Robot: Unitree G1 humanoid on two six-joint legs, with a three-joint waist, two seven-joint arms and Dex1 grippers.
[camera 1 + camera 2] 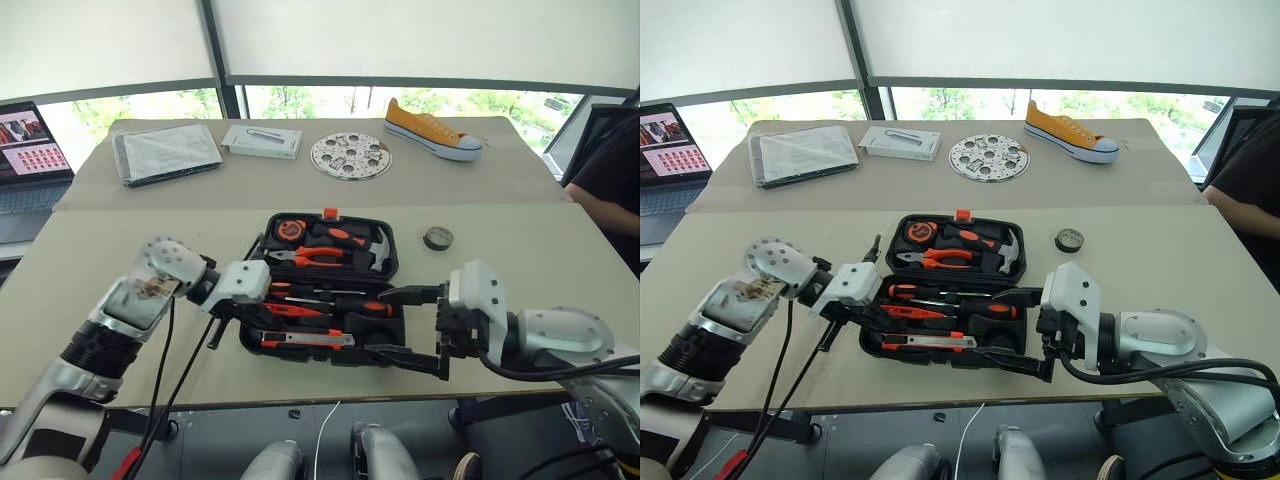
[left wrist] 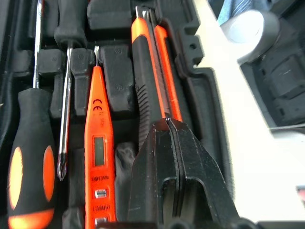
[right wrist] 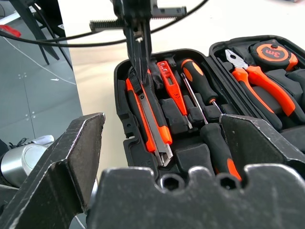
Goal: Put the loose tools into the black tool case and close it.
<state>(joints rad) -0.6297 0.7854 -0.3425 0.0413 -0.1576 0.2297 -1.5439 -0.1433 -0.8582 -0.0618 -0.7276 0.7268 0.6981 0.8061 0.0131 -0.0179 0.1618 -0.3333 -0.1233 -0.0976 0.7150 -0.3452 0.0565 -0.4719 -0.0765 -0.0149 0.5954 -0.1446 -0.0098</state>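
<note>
Closest to you, at about 7 o'clock in the head view, your left gripper (image 1: 232, 318) points down at the left end of the black tool case (image 1: 262, 345). Its two black fingers (image 2: 176, 181) are pressed flat together with nothing between them, and their tips sit on or just above the orange-black utility knife (image 2: 152, 71); contact is hard to judge from the wrist view.

Moving right, the case lies open at the centre of the near table (image 1: 90, 290). Its near half holds the knife along the front edge, then the slim orange tester pen (image 2: 97, 157), then two black-and-orange screwdrivers (image 1: 335, 305), all lying in their recesses. The far half, toward 12 o'clock, holds a tape measure (image 1: 291, 229), orange-handled pliers (image 1: 318, 256) and a hammer (image 1: 355, 243). An orange latch (image 1: 331, 213) sits on the far edge.

At 4 o'clock, your right gripper (image 1: 410, 325) hangs just beside the right end of the case, fingers spread wide and holding nothing.

At about 2 o'clock, the small dark tape roll (image 1: 438, 238) lies on the table outside the case, near its far right corner.

On the far table, from 10 to 1 o'clock: a grey flat pouch (image 1: 165, 152), a small box (image 1: 261, 141), a round perforated disc (image 1: 350, 156) and a yellow sneaker (image 1: 432, 130).
</note>
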